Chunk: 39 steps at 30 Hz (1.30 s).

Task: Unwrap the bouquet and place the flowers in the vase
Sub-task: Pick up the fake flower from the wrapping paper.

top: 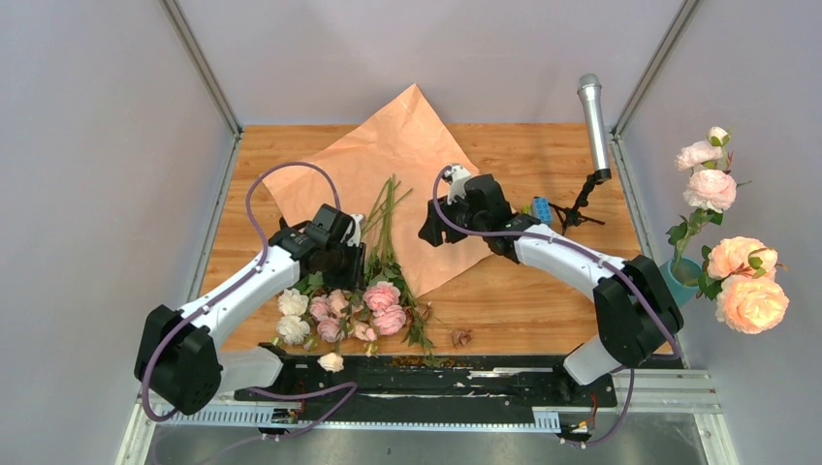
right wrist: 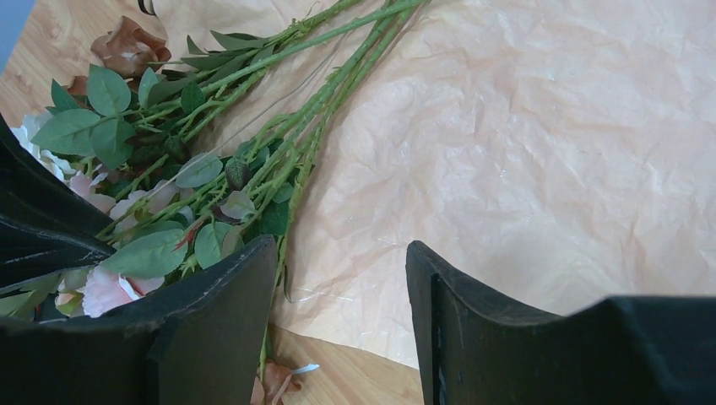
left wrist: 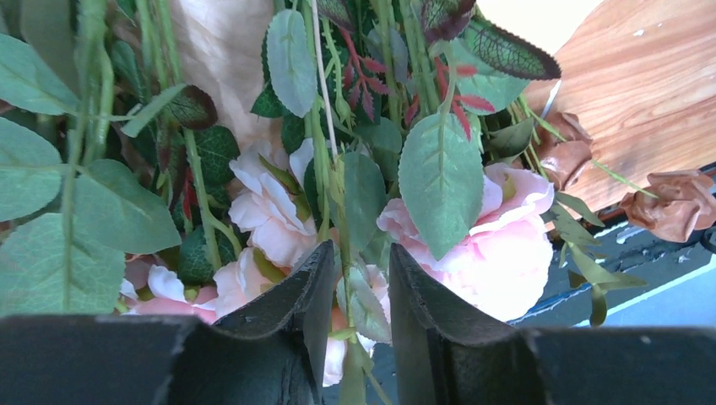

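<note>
Left wrist: left gripper (left wrist: 361, 253) closing around one thin stem of the flowers (left wrist: 507, 245) at the desk's (left wrist: 642, 93) near edge; right gripper (right wrist: 339, 253) gapes empty over paper (right wrist: 523, 126). Pinch only leaf, stem slips!

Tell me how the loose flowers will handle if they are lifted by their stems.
Likely floppy: the flowers sit on long thin stems, so the heads would probably droop. Probably light but top-heavy, with the blooms massed at one end. The stems lie loose on the paper, so a pinch by the left gripper may lift only a few.
</note>
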Tool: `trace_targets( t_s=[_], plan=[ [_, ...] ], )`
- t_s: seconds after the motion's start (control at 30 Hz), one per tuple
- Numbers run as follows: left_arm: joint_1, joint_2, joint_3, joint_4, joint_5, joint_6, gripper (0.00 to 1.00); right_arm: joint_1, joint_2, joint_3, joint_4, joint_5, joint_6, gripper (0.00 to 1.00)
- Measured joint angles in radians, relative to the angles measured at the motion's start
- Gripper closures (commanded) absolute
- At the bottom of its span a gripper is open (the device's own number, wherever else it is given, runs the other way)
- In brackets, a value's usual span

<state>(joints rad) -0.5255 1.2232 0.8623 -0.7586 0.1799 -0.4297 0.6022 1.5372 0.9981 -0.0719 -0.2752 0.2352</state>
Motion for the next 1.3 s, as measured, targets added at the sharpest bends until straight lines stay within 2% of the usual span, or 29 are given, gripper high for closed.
trace_targets(
  t_s=[0.17, 0.33, 0.53, 0.8, 0.97, 1.3],
  plan=[
    [-0.014, 0.012, -0.013, -0.002, 0.002, 0.0, 0.86, -0.011, -0.003, -0.001, 0.0, -0.005, 0.0, 0.42],
    [-0.015, 0.01, -0.013, -0.005, 0.008, 0.005, 1.0, -0.014, -0.018, -0.001, 0.001, -0.026, -0.01, 0.42],
    [-0.016, -0.025, 0.013, -0.044, 0.042, 0.013, 1.0, -0.014, -0.066, -0.001, 0.025, -0.114, -0.068, 0.42],
    [-0.016, -0.031, 0.256, -0.188, 0.103, 0.085, 1.0, 0.019, -0.134, 0.0, 0.111, -0.285, -0.247, 0.4],
    [-0.016, -0.021, 0.36, -0.299, 0.157, 0.172, 1.0, 0.055, -0.152, 0.012, 0.188, -0.463, -0.344, 0.38],
    [-0.016, -0.016, 0.394, -0.425, 0.239, 0.259, 1.0, 0.145, -0.148, 0.074, 0.147, -0.619, -0.502, 0.37]
  ],
)
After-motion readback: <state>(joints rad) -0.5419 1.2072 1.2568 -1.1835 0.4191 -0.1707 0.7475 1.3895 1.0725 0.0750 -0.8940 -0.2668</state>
